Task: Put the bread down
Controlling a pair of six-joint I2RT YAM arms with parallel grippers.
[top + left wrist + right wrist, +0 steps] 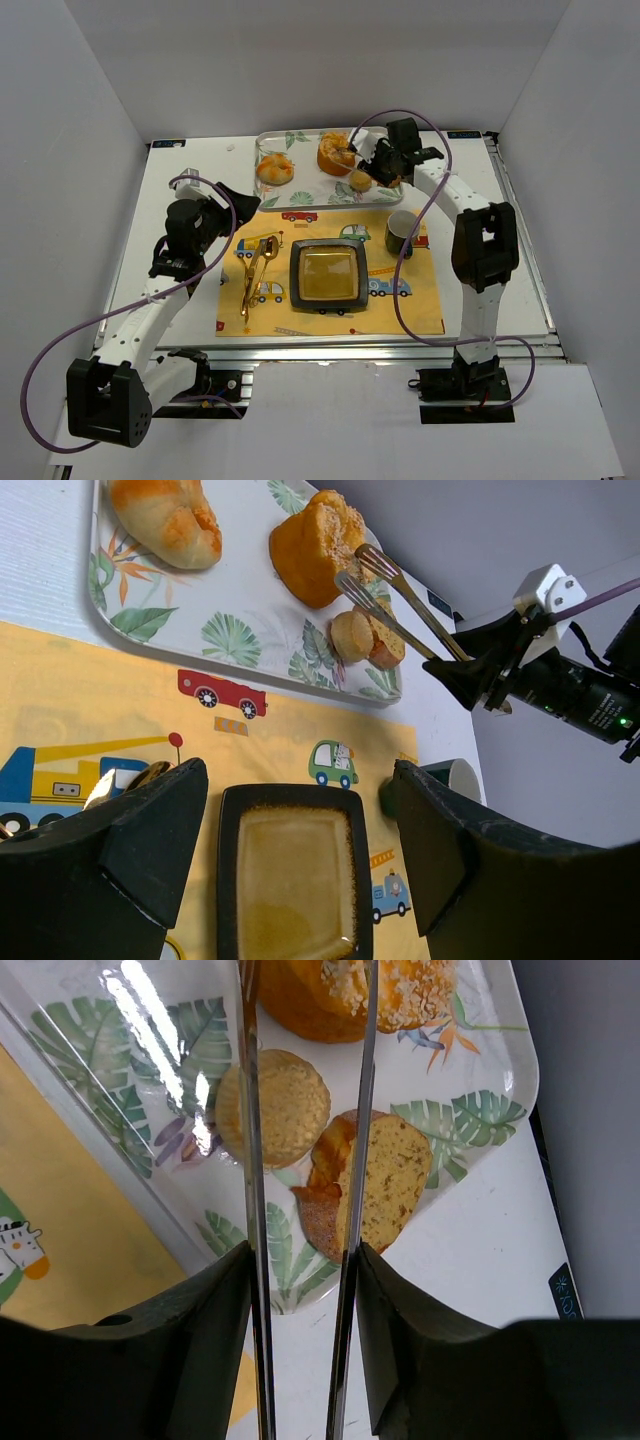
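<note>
Bread slice (385, 1185) lies flat near the right near corner of the tray (490, 1050), close to the rim, with a small round bun (290, 1105) just beside it on the left. Silver tongs (358, 1110) hang over both with their arms apart, one crossing the slice. I have my right pincer (303, 1260) clamped on the tongs. A large loaf (335, 153) sits just beyond, and bare tray floor lies between it and a roll (274, 168) at the left end. My left pincer (297, 780) hovers wide open by the mat's far left corner.
</note>
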